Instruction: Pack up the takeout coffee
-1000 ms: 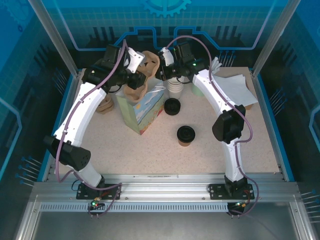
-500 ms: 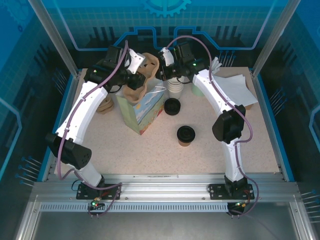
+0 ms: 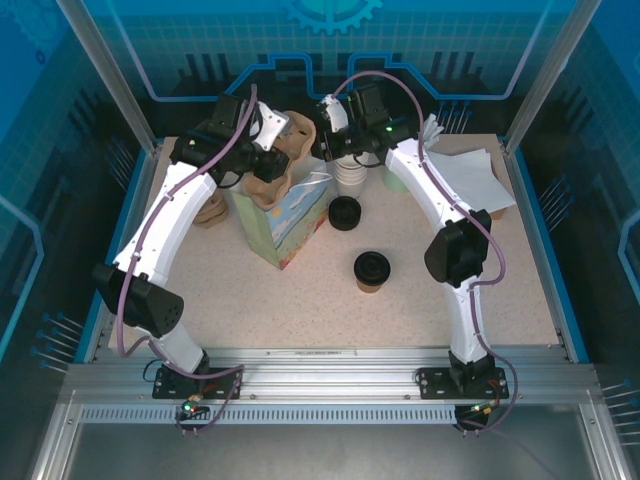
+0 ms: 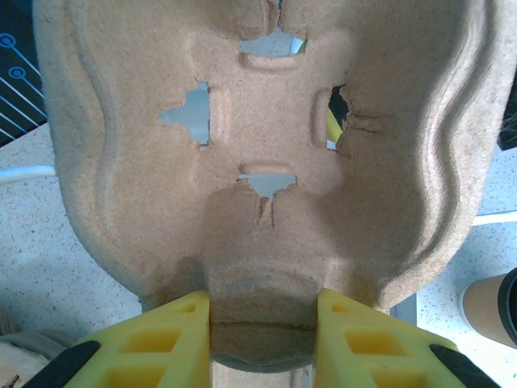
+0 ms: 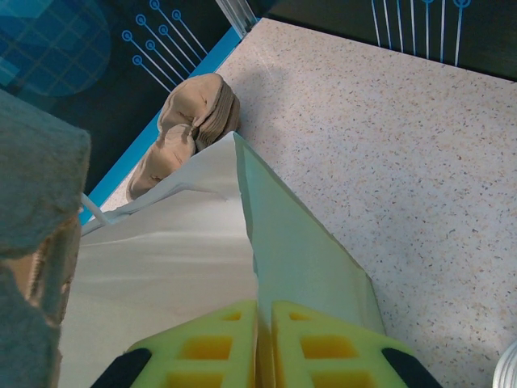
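The takeout coffee [image 3: 371,270], a brownish cup with a black lid, stands alone on the table right of centre, away from both grippers. An open paper bag [image 3: 278,228] with a printed side stands left of centre. My right gripper [image 5: 265,339] is shut on the bag's [image 5: 307,250] upper edge, and its place at the back rim is [image 3: 327,150] from above. My left gripper [image 4: 262,339] is shut on a brown pulp cup carrier [image 4: 266,162], pinching a bulge at its rim. That carrier [image 3: 283,148] hangs above the bag's back end.
A loose black lid [image 3: 344,212] lies right of the bag, and a stack of white cups [image 3: 350,176] stands behind it. More pulp carriers [image 3: 210,210] are piled at the left edge, also [image 5: 190,121]. White paper sheets [image 3: 470,178] lie at the back right.
My left gripper has lowered the carrier slightly over the bag. The right gripper, the bag and the coffee have stayed put.
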`<state>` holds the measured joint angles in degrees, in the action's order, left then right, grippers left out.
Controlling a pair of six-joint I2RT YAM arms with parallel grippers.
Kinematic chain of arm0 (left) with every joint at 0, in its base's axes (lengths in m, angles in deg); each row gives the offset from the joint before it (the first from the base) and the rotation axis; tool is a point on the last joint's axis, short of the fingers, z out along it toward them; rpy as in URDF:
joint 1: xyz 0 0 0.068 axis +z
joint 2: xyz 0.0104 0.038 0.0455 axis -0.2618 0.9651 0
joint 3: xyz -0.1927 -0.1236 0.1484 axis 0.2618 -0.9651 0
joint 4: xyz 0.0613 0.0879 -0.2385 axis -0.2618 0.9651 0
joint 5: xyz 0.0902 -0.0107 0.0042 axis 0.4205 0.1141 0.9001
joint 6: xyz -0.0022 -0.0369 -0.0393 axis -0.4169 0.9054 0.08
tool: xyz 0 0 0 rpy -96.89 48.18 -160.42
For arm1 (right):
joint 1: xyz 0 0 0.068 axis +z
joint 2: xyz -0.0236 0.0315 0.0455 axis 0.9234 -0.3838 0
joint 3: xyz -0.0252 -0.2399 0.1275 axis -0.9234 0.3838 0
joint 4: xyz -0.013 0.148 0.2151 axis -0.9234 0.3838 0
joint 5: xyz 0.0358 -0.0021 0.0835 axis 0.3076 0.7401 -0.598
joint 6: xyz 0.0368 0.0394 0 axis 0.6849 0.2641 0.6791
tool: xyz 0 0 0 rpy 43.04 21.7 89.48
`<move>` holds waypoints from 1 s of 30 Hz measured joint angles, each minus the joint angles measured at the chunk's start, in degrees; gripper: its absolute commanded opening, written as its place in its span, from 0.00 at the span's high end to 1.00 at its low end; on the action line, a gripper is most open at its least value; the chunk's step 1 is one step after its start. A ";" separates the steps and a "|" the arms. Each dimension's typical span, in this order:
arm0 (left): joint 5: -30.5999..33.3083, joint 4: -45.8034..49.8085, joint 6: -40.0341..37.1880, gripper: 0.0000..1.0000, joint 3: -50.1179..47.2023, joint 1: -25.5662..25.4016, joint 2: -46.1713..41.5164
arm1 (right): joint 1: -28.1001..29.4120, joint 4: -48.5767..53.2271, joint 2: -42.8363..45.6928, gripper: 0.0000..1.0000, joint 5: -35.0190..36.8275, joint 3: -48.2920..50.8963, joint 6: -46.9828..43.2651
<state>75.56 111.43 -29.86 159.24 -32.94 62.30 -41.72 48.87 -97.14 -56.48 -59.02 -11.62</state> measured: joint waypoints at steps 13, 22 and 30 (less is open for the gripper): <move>-0.11 0.17 -0.24 0.69 -0.26 0.00 -0.02 | 0.00 0.00 0.00 0.89 1.25 0.00 2.08; -1.99 0.61 -1.77 0.69 -0.26 -0.31 -0.02 | 0.00 0.00 -0.02 0.89 1.25 -0.02 2.54; -2.27 1.25 -3.06 0.68 -0.26 -0.52 -0.02 | 0.00 0.02 -0.02 0.89 1.25 -0.11 2.54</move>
<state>73.29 112.67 -32.92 158.97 -33.46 62.27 -41.72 48.89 -97.16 -55.24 -59.13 -9.09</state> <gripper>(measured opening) 0.317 0.113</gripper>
